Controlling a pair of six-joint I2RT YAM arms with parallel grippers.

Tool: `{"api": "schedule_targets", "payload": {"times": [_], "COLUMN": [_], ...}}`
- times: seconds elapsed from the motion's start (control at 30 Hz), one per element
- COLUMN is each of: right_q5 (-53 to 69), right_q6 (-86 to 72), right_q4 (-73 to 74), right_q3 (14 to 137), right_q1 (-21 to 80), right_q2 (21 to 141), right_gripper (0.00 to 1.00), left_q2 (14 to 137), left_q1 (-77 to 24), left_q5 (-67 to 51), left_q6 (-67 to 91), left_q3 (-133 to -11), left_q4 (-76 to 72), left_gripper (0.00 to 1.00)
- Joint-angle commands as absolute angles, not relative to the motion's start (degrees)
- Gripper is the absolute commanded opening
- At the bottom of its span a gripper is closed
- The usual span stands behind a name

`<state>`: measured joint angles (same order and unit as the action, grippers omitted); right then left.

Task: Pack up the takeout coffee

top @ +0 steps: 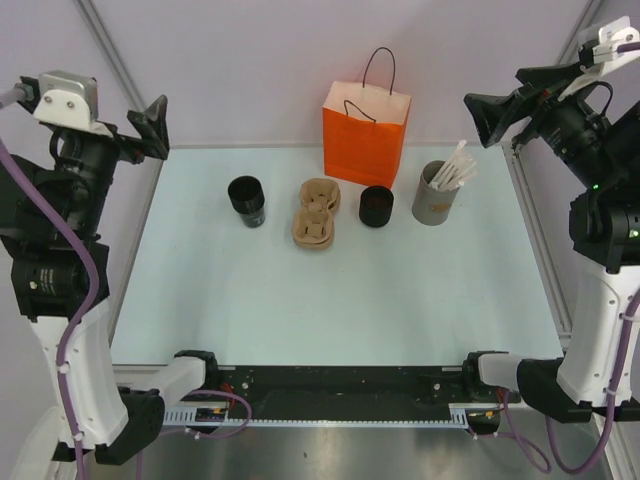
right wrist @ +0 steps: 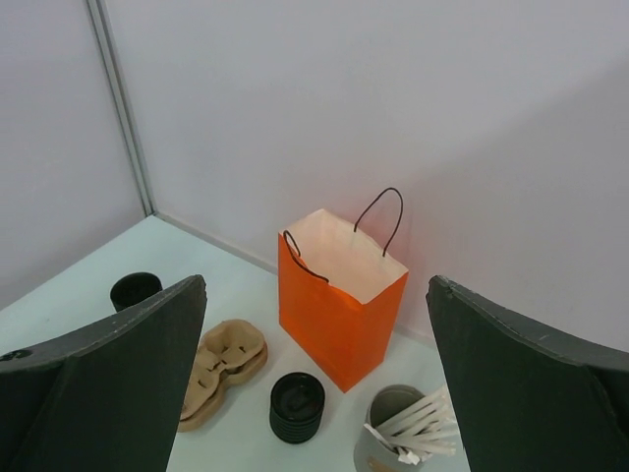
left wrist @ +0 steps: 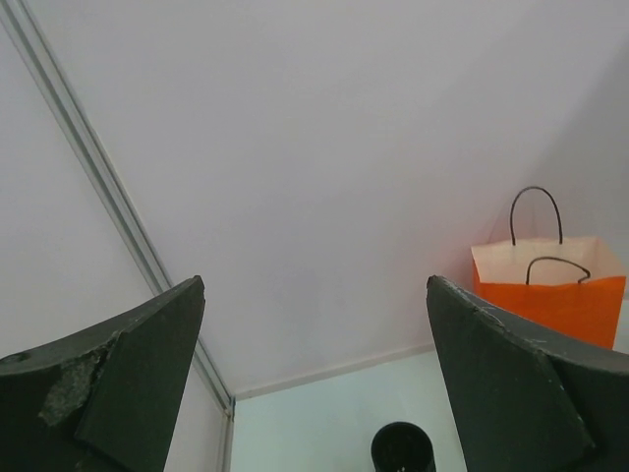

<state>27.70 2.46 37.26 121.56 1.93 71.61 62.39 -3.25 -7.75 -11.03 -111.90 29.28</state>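
Reaching: left pincer (top: 157, 127), right pincer (top: 478, 112) both gaping, empty. Grab small black lidded cup (top: 246, 200) below lid w/ left, upright.

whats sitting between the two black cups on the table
The brown pulp cup carrier lies between the left-side black cup and the black cup by the orange bag, touching neither. The top view shows it plainly.

Bright, even light; soft shadows.
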Motion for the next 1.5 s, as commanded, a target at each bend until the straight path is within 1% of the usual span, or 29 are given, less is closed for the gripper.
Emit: {"api": "schedule_targets", "payload": {"times": [0.0,0.17,0.3,0.5,0.63,0.7,0.77,0.83,0.93,0.97,1.03,1.07,1.17,1.3,1.47], "right_q5": [27.1,24.0,20.0,16.0,13.4,16.0,13.0,12.6,13.6,13.6,14.1,13.2,10.3,11.6,16.3], "right_q6": [0.8,3.3,8.6,14.3,12.5,13.4,16.2,17.7,22.0,24.8,27.6,29.1,33.2,33.8,34.7], "right_q4": [31.7,28.0,26.5,24.4,23.6,26.4,27.1,28.3,32.1,32.7,35.1,35.8,36.7,36.6,40.5], "right_q3": [121.4,120.2,119.8,121.3,122.3,122.6,120.2,118.9,118.2,117.7,116.0,115.7,114.2,115.2,122.4], "right_q1": [3.3,6.8,10.4,15.5,18.6,19.8,22.7,24.4,26.9,29.1,31.2,33.8,37.3,37.2,36.6], "right_q2": [74.6,81.2,88.1,97.7,101.9,103.2,102.9,102.1,100.9,100.2,99.2,99.2,100.6,105.5,114.8], "right_gripper": [1.0,1.0,0.99,0.98,0.96,0.95,0.96,0.96,0.96,0.97,0.97,0.97,0.97,0.97,0.97], "left_q2": [60.7,58.2,57.0,57.4,58.6,59.5,60.7,63.3,66.7,68.3,68.6,67.8,65.5,61.3,55.1], "left_q1": [-3.5,-3.4,-3.4,-3.4,-3.4,-3.5,-3.7,-4.3,-5.5,-5.5,-5.5,-5.5,-5.5,-5.5,-5.4], "left_q5": [-11.0,-11.1,-10.6,-8.0,-9.4,-12.4,-15.5,-18.4,-18.7,-19.0,-19.3,-19.6,-20.2,-20.9,-20.5], "left_q6": [-11.8,-13.2,-15.0,-18.0,-18.6,-19.2,-20.6,-23.4,-24.1,-23.8,-22.6,-22.2,-22.2,-25.0,-26.9], "left_q3": [-102.8,-90.2,-77.2,-66.9,-63.1,-61.8,-60.5,-60.7,-63.4,-64.2,-63.3,-60.9,-56.0,-53.2,-47.9], "left_q4": [28.0,25.0,21.8,18.1,16.3,15.6,13.2,12.3,13.2,13.4,12.1,11.1,8.5,11.7,14.0], "left_gripper": [1.0,1.0,1.0,1.0,1.0,1.0,1.0,1.0,1.0,1.0,1.0,1.0,1.0,1.0,1.0]}}
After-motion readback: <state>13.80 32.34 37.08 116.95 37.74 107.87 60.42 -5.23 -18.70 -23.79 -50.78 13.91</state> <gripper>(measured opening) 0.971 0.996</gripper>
